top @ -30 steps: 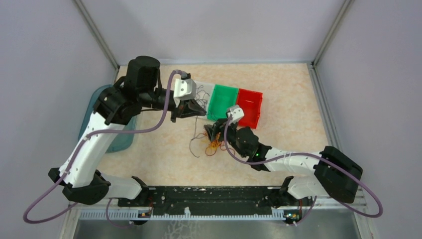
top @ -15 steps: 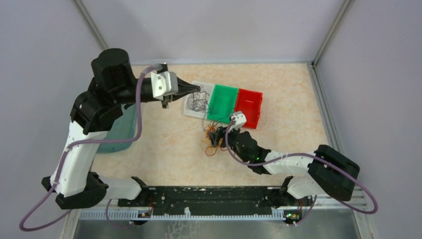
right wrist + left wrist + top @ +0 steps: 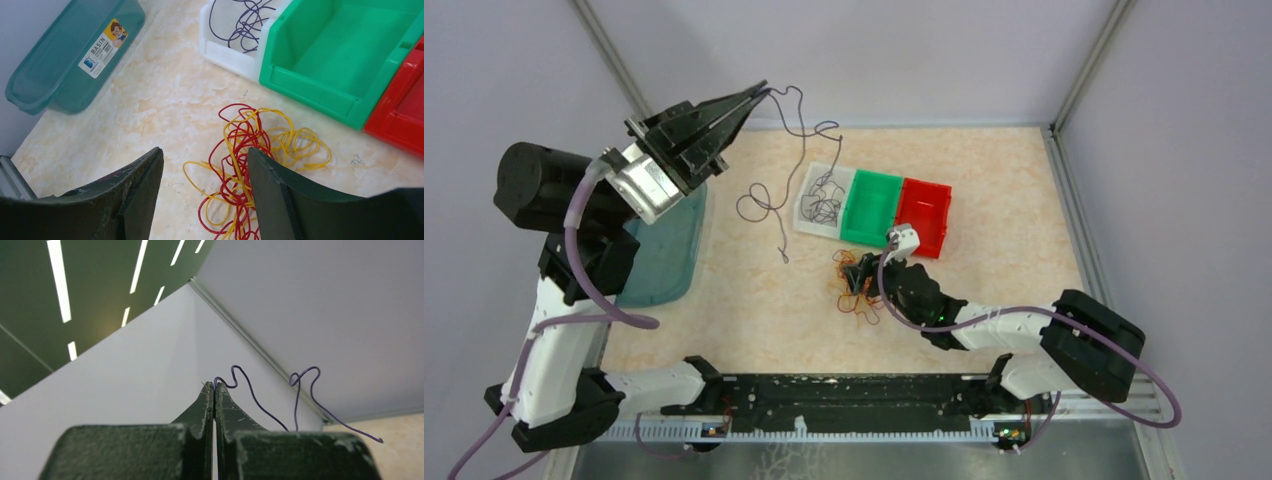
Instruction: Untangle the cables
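My left gripper (image 3: 759,90) is raised high at the back left and shut partway along a purple cable (image 3: 769,200), which hangs in loops down to the table; the left wrist view shows the cable (image 3: 250,390) pinched at the fingertips (image 3: 215,390). More purple cables (image 3: 822,200) lie in the white bin (image 3: 808,222). A tangle of red and yellow cables (image 3: 856,285) lies on the table in front of the bins; it shows in the right wrist view (image 3: 250,145). My right gripper (image 3: 205,165) is open, low over this tangle, its jaws either side of it.
A green bin (image 3: 871,206) and a red bin (image 3: 926,212) stand in a row with the white bin. A teal lidded container (image 3: 659,255) sits at the left table edge under the left arm. Grey walls enclose the table.
My left gripper has swung up and to the left, pulling one purple cable out of the white bin. My right gripper has stayed over the red and yellow tangle.
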